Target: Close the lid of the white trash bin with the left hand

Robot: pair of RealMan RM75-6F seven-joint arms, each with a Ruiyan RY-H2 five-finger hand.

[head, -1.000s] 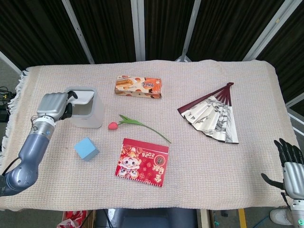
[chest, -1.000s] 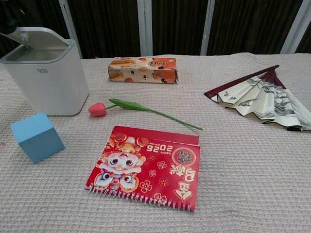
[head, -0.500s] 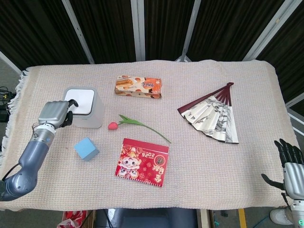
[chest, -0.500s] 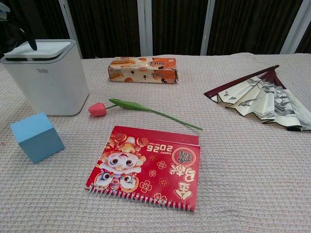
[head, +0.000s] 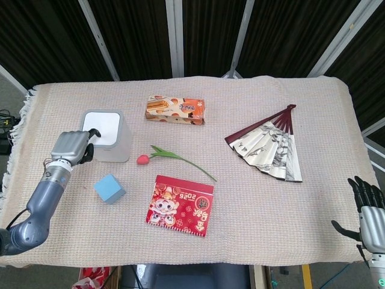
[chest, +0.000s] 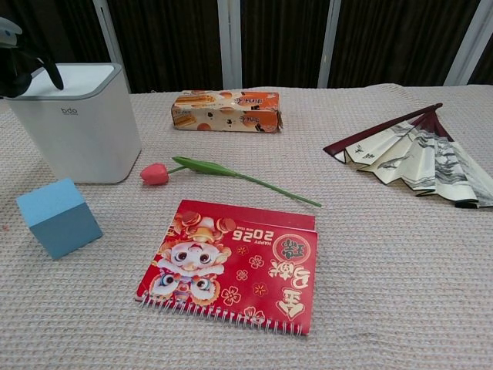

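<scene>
The white trash bin (head: pixel 107 137) stands at the table's left, and its lid (head: pixel 101 127) lies flat and level with the rim. In the chest view the bin (chest: pixel 78 127) fills the upper left corner. My left hand (head: pixel 71 147) sits against the bin's left side with its fingers curled in and nothing in them. In the chest view its dark fingertips (chest: pixel 51 71) show over the bin's left top edge. My right hand (head: pixel 369 208) hangs off the table's near right corner, fingers apart and empty.
A blue block (head: pixel 109 188) lies just in front of the bin. A red tulip (head: pixel 174 158), a red 2026 calendar (head: pixel 180 205), an orange snack box (head: pixel 175 111) and an open paper fan (head: pixel 269 145) are spread over the woven cloth.
The lid has swung down from tilted open to flat on the bin. My left hand has moved down a little at the bin's left side.
</scene>
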